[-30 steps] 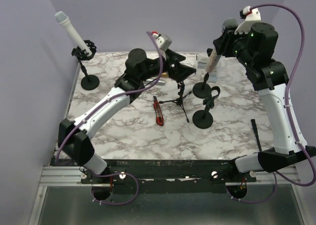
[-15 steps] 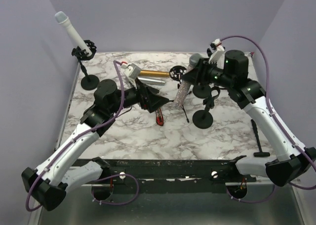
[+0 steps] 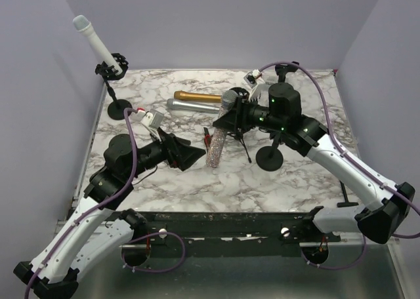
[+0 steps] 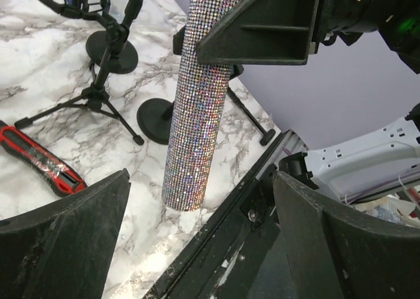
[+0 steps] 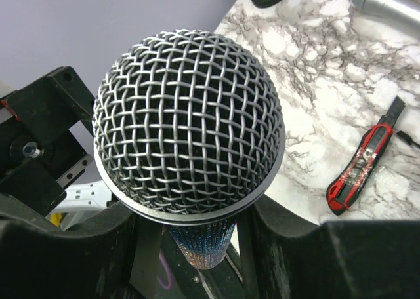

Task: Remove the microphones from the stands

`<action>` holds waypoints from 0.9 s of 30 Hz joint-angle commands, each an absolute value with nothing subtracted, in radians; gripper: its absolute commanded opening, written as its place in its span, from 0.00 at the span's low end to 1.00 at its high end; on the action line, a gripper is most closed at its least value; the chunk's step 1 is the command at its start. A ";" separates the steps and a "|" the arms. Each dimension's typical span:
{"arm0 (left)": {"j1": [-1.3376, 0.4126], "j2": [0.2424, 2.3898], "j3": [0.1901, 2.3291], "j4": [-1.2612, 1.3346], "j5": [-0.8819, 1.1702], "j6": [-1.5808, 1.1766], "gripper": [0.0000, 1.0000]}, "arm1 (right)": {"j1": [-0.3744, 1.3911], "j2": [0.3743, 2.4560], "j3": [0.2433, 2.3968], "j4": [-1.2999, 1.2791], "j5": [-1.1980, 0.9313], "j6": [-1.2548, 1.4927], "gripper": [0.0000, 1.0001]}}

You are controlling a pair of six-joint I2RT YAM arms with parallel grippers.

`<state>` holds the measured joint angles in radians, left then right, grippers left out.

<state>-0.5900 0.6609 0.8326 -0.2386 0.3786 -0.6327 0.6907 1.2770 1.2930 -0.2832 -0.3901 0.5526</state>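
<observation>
My right gripper (image 3: pixel 224 117) is shut on a glitter-covered microphone (image 3: pixel 215 148) just below its mesh head and holds it upright, clear of every stand, over the table's middle. In the right wrist view the mesh head (image 5: pixel 189 122) fills the space between my fingers (image 5: pixel 295 246). In the left wrist view the glitter body (image 4: pixel 197 96) hangs ahead of my left gripper (image 4: pixel 203 246), with its lower end above the marble. My left gripper (image 3: pixel 190 156) is open and empty, just left of the microphone. A white microphone (image 3: pixel 97 44) sits in a stand (image 3: pixel 118 107) at the far left.
A gold microphone (image 3: pixel 197 97) and a silver one (image 3: pixel 187 105) lie at the back. A red utility knife (image 4: pixel 42 164) lies by a small tripod (image 3: pixel 243 138). An empty round-base stand (image 3: pixel 269 156) stands under the right arm. A black tool (image 3: pixel 344 193) lies at right.
My right arm has carried the glitter microphone left and nearer, lowering it. My left arm has drawn back toward the near left, its gripper still open.
</observation>
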 commanded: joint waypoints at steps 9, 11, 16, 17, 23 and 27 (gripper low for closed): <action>-0.586 0.706 0.773 -0.260 0.465 -0.722 0.84 | 0.736 1.356 1.158 -0.083 -0.443 0.637 0.01; -0.585 0.727 0.757 -0.249 0.471 -0.734 0.80 | 0.737 1.361 1.152 -0.070 -0.464 0.638 0.01; -0.588 0.797 0.772 -0.260 0.482 -0.687 0.73 | 0.737 1.348 1.129 -0.030 -0.512 0.632 0.01; -0.592 0.808 0.777 -0.263 0.480 -0.673 0.73 | 0.737 1.355 1.129 -0.020 -0.536 0.635 0.01; -0.615 0.856 0.778 -0.253 0.454 -0.641 0.61 | 0.739 1.391 1.098 0.073 -0.647 0.668 0.01; -0.620 0.842 0.757 -0.210 0.407 -0.646 0.57 | 0.739 1.400 1.097 0.057 -0.655 0.647 0.01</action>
